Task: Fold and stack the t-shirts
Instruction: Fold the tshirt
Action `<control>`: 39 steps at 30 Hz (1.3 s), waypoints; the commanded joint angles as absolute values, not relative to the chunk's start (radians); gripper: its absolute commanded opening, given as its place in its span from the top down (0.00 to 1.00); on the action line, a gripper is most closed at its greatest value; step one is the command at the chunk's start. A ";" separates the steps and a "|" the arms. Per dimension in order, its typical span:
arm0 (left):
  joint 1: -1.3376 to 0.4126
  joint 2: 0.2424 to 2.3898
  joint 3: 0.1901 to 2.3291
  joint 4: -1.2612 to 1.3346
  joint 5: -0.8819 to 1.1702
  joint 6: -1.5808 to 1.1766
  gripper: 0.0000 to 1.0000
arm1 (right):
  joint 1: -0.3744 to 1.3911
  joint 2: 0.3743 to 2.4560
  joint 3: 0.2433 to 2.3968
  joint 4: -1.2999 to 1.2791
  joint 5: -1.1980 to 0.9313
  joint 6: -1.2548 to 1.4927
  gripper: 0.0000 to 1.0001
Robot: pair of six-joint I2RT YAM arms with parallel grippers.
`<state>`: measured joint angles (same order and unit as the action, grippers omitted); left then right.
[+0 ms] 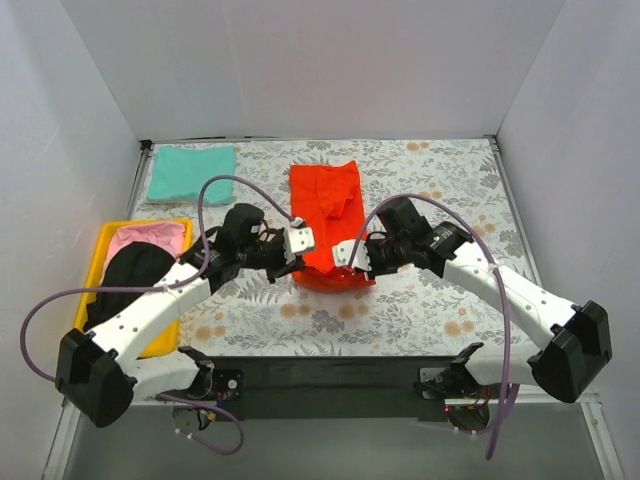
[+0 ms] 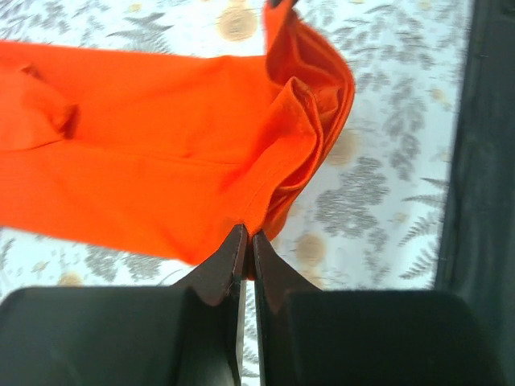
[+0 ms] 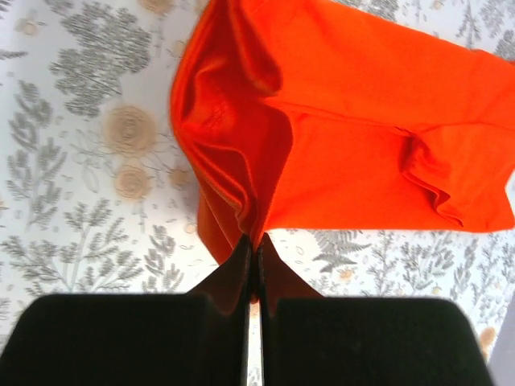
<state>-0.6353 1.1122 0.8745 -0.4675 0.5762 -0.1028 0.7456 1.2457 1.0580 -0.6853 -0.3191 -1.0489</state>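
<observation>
You have bare floral cloth [image 1: 450, 180] right of the orange-red t-shirt [image 1: 325, 215]. The yellow tray [image 1: 104, 245] and teal t-shirt [image 1: 192, 172] block its left.

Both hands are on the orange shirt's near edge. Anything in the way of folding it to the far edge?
Nothing visible does. The left hand and right hand are shut on the orange-red shirt; only its own bunched cloth lies toward its far edge.

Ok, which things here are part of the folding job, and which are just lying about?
In the job: orange-red t-shirt, pinched by left gripper and right gripper; teal t-shirt, folded; pink t-shirt and black t-shirt, in the yellow tray.
Lying about: yellow tray; floral cloth covering the table.
</observation>
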 commanded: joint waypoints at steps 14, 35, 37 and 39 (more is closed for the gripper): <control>-0.382 1.511 1.158 -0.328 0.710 0.092 1.00 | 0.545 1.621 1.428 -0.707 -0.400 -1.325 0.99; -0.299 1.905 1.319 -0.189 0.681 0.101 1.00 | 0.468 2.019 1.637 -0.594 -0.393 -1.378 0.99; -0.298 1.930 1.330 -0.181 0.673 0.094 1.00 | 0.468 2.034 1.637 -0.584 -0.387 -1.376 0.99; -0.296 1.948 1.350 -0.179 0.667 0.086 1.00 | 0.468 2.046 1.640 -0.571 -0.370 -1.368 0.99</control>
<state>-0.3050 1.9507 1.2987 -0.2157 0.6785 0.0914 0.4709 2.0350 1.5917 -0.6205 -0.3828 -1.3659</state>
